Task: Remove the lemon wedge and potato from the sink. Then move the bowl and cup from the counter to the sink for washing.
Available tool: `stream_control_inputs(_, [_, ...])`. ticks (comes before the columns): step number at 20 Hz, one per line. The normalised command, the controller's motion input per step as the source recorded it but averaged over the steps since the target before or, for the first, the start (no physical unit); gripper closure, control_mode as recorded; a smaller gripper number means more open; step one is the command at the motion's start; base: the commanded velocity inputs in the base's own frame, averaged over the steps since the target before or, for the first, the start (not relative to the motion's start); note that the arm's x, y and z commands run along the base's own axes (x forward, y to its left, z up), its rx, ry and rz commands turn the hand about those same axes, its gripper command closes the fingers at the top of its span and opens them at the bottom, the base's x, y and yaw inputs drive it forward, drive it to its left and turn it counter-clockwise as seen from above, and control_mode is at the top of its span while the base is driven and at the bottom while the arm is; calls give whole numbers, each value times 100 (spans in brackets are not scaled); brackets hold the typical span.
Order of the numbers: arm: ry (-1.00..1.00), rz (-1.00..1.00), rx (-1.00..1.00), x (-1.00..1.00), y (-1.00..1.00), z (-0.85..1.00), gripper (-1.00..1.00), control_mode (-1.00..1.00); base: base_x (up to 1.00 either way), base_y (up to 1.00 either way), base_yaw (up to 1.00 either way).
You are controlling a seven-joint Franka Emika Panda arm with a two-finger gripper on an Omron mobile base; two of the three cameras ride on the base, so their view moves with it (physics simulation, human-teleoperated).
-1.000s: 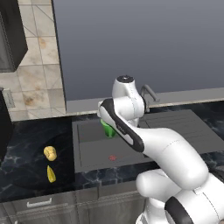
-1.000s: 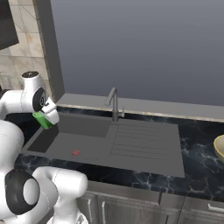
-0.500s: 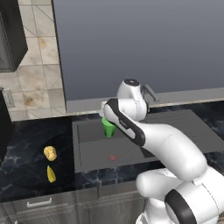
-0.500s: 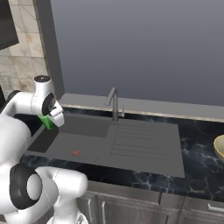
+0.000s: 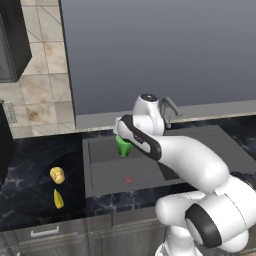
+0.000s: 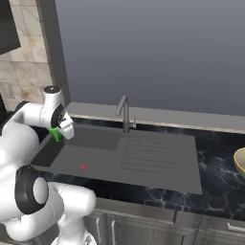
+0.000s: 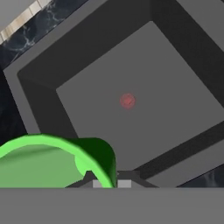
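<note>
gripper point(image 7: 109, 181) clamped on the cup point(image 5: 123, 146) rim | cup is held tilted above the sink point(image 5: 150, 172) basin, mouth turned toward the hand camera | potato point(image 5: 57, 174) and lemon wedge point(image 5: 58, 199) are seen on left counter point(image 5: 30, 165)

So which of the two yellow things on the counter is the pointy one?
The lemon wedge, the bright yellow sliver nearer the counter's front edge. The potato just behind it is rounder, lumpier and more tan.

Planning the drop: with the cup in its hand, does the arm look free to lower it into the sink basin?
Probably yes. The hand holds the cup over the sink, and the basin floor around the red drain lies bare beneath it.
</note>
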Motion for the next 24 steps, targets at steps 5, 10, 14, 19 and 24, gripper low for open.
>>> stream_control_inputs(5, [0,0,0,26,0,-17,100,-100,0,0,0])
stream_control_inputs(10, [2,0,0,23,2,-19,100,-100,0,0,0])
stream_control_inputs(14, [2,0,0,21,7,-20,100,-100,0,0,0])
stream_control_inputs(19, [0,0,0,18,6,-19,100,-100,0,0,0])
stream_control_inputs(24, [0,0,0,20,4,-18,100,-100,0,0,0])
